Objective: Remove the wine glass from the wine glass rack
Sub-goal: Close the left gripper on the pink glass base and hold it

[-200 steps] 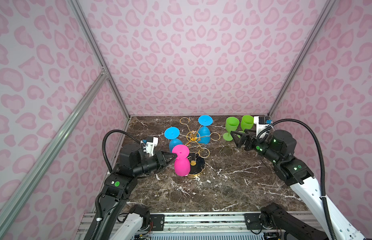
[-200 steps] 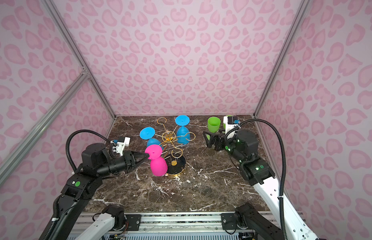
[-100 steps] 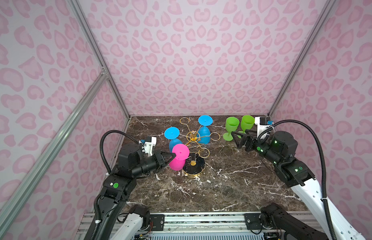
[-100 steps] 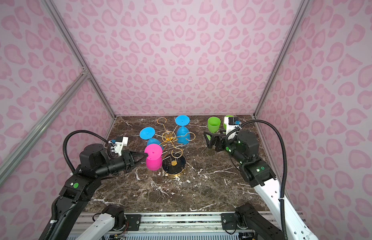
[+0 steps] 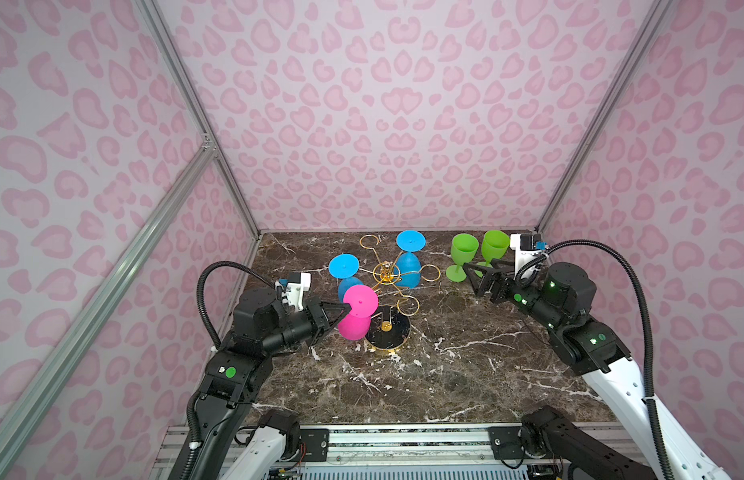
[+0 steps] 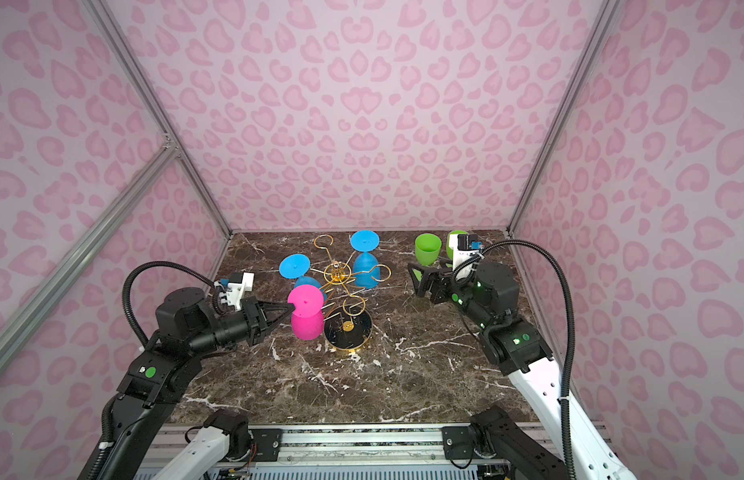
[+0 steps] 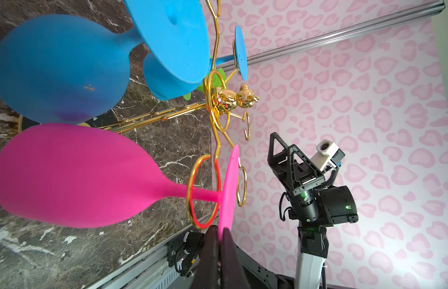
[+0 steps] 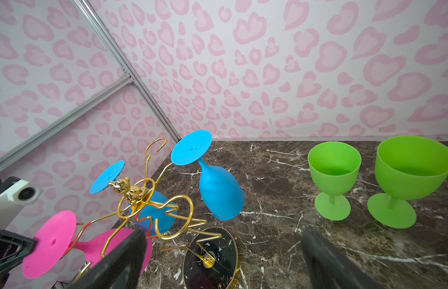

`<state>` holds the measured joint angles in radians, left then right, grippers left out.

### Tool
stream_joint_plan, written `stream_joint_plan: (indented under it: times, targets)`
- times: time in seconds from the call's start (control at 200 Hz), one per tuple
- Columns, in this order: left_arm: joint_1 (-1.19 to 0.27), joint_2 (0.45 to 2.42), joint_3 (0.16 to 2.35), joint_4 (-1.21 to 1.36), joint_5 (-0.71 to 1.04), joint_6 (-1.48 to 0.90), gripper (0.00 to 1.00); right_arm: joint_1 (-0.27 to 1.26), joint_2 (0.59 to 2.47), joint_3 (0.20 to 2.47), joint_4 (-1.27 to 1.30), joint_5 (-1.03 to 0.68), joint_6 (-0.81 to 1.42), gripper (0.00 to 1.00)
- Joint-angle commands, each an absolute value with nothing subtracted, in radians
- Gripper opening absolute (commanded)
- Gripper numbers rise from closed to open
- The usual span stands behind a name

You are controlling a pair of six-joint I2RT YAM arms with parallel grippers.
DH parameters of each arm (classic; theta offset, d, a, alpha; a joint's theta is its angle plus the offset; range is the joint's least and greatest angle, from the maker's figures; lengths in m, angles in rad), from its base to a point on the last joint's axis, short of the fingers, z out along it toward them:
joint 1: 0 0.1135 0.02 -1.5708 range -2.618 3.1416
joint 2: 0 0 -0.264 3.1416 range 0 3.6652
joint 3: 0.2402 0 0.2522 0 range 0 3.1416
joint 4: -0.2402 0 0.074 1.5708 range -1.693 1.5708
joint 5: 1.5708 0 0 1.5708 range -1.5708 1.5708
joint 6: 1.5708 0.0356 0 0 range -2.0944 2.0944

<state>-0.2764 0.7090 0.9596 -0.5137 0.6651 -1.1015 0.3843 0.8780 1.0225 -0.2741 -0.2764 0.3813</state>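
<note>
Since a second ago my left gripper (image 5: 346,308) has gone from slightly parted to fully closed, and the pink wine glass (image 5: 353,325) has swung its bowl a little toward my left arm, away from the rack's base.

Findings, current state:

1. Left gripper: the jaws are pinched flat on the rim of the pink glass's foot disc. The left wrist view shows both fingertips (image 7: 213,232) pressed against either face of the disc.
2. Pink wine glass: it hangs upside down and tilted on the near left arm of the wine glass rack (image 5: 387,272). Its stem passes through one of the rack's hook loops, so it is not yet off.
3. Right gripper (image 5: 480,268): jaws spread wide and holding nothing, high over the marble table (image 5: 445,374), well apart from the rack.
4. Two blue glasses (image 5: 408,270) hang inverted on other rack arms.
5. Two green glasses (image 5: 464,249) stand upright on the table at the far right, just beyond my right gripper.
</note>
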Motion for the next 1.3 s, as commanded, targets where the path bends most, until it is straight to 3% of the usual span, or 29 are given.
stream_joint_plan:
  times: [0.0, 1.295]
  targets:
    - [-0.275, 0.704, 0.973, -0.438, 0.675, -1.14, 0.04, 0.385, 0.874, 1.016, -0.242, -0.268, 0.381, 0.98]
    - [-0.275, 0.825, 1.048, -0.446, 0.671, -1.139, 0.03, 0.383, 0.835, 1.011, -0.271, -0.237, 0.371, 0.98]
